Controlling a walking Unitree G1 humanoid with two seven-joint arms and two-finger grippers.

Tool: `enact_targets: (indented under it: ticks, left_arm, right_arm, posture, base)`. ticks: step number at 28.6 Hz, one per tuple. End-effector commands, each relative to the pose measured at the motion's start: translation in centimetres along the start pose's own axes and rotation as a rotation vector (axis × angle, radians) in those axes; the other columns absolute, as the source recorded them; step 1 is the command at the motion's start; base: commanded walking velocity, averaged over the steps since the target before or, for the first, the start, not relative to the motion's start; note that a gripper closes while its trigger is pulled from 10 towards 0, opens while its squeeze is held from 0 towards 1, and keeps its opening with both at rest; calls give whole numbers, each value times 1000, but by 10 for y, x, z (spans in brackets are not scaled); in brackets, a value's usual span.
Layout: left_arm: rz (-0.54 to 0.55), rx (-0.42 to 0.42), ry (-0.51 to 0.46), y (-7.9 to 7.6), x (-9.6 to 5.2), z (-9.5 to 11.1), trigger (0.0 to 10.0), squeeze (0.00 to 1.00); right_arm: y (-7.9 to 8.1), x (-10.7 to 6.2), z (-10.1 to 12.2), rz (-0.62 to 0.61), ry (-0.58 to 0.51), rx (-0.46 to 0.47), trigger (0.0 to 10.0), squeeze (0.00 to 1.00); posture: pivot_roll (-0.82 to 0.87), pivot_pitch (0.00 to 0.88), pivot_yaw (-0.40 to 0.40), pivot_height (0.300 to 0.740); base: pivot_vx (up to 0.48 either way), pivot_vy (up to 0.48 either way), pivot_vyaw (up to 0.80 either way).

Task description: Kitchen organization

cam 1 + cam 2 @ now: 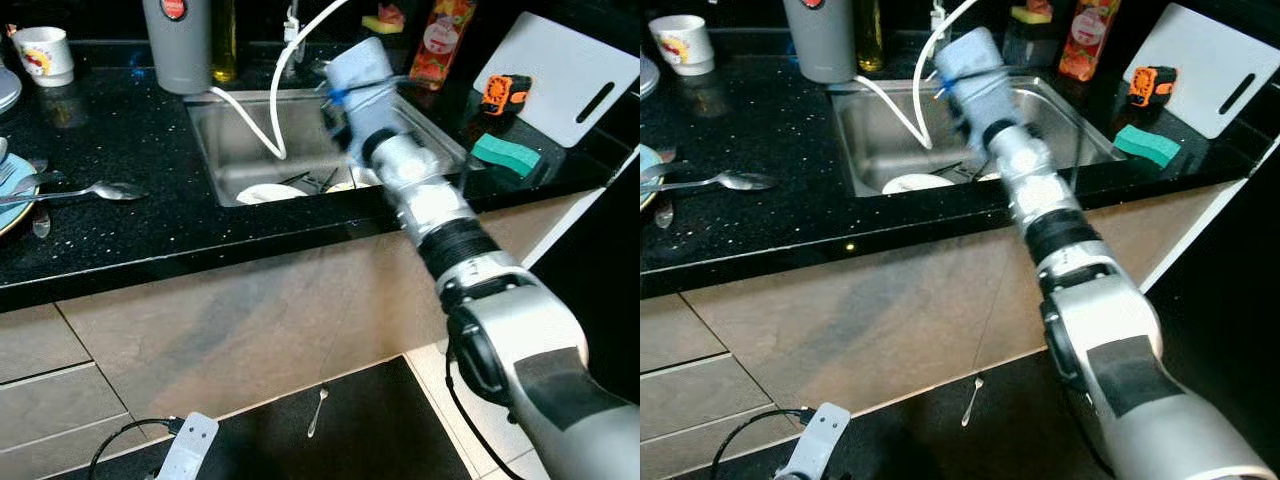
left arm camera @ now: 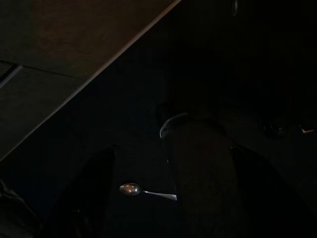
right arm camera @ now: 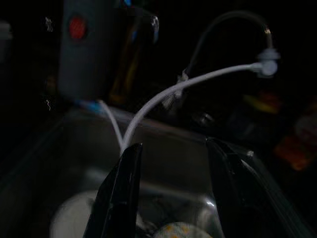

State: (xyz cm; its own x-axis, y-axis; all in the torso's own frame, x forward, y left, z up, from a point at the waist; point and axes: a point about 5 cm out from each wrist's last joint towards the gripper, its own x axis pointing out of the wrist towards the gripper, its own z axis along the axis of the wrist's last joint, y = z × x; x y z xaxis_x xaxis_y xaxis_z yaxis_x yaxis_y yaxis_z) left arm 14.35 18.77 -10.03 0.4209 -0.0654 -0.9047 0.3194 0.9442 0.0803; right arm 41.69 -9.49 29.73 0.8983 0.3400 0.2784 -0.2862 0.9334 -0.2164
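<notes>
My right arm [image 1: 440, 220] reaches over the counter edge to above the steel sink [image 1: 225, 150]. Its light blue wrist cover [image 1: 360, 75] hides the fingers in the eye views. In the right wrist view the right gripper [image 3: 173, 145] stands open above the basin, nothing between its black fingers [image 3: 121, 188]. White plates [image 1: 268, 193] and cutlery lie at the sink's bottom. A white hose [image 1: 262, 125] loops from the tap into the basin. My left arm [image 1: 190, 445] hangs low by the cabinet. The left gripper [image 2: 173, 198] is open over the dark floor, where a spoon [image 2: 147, 191] lies.
On the black counter lie a spoon [image 1: 100, 190], a plate [image 1: 8, 205] at the left edge, a mug [image 1: 42, 55] and a grey canister [image 1: 178, 45]. Right of the sink are a green sponge [image 1: 505, 153], an orange tape measure [image 1: 505, 92] and a white cutting board [image 1: 560, 75].
</notes>
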Motion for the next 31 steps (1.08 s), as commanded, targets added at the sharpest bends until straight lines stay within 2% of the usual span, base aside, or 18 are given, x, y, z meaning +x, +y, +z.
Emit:
enact_targets:
  ticks: [1,2,3,5,8,9,12,15,18,21,24,31]
  left_arm:
    - [-31,-24,76,-9,-1,-18,10000,0]
    - [-28,-21,73,-8,-1,-16,10000,0]
    - [-28,-21,73,-8,-1,-16,10000,0]
    - [-23,-15,68,-5,0,-12,10000,0]
    - [-15,-10,62,-2,0,-7,10000,0]
    - [-15,-10,62,-2,0,-7,10000,0]
    - [-7,-7,56,1,0,-3,10000,0]
    - [-2,0,54,3,1,0,10000,0]
    - [0,5,53,4,1,2,10000,0]
    - [2,9,52,5,1,3,10000,0]
    - [6,18,51,6,1,6,10000,0]
    - [7,18,50,7,1,7,10000,0]
  right_arm:
    - [-9,-5,-4,-12,-9,87,10000,0]
    - [-14,-7,-5,-11,-30,179,10000,0]
    - [-14,-7,-5,-11,-30,179,10000,0]
    - [-17,-18,-8,47,-94,305,10000,0]
    - [-1,-33,-15,196,-128,382,10000,0]
    - [-1,-33,-15,196,-128,382,10000,0]
    - [18,-50,-16,324,-177,416,10000,0]
    - [30,-59,-16,399,-179,454,10000,0]
    - [37,-65,-15,449,-186,464,10000,0]
    - [40,-67,-14,467,-187,464,10000,0]
    - [52,-72,-12,516,-178,432,10000,0]
    - [56,-74,-11,522,-162,404,10000,0]
  posture:
    - [65,0,-111,740]
    - [57,0,-104,740]
    - [57,0,-104,740]
    - [46,0,-92,740]
    - [36,0,-79,740]
    - [36,0,-79,740]
    - [26,0,-69,740]
    - [18,0,-60,740]
    - [15,0,-55,740]
    - [14,0,-52,740]
    - [12,0,-49,740]
    - [13,0,-47,740]
  base:
    - [0,0,0]
    - [0,0,0]
    - [0,0,0]
    - [0,0,0]
    - [0,0,0]
    - [0,0,0]
    - [0,0,0]
    - [0,0,0]
    - [0,0,188]
    - [0,0,717]
    - [0,0,794]
    - [0,0,794]
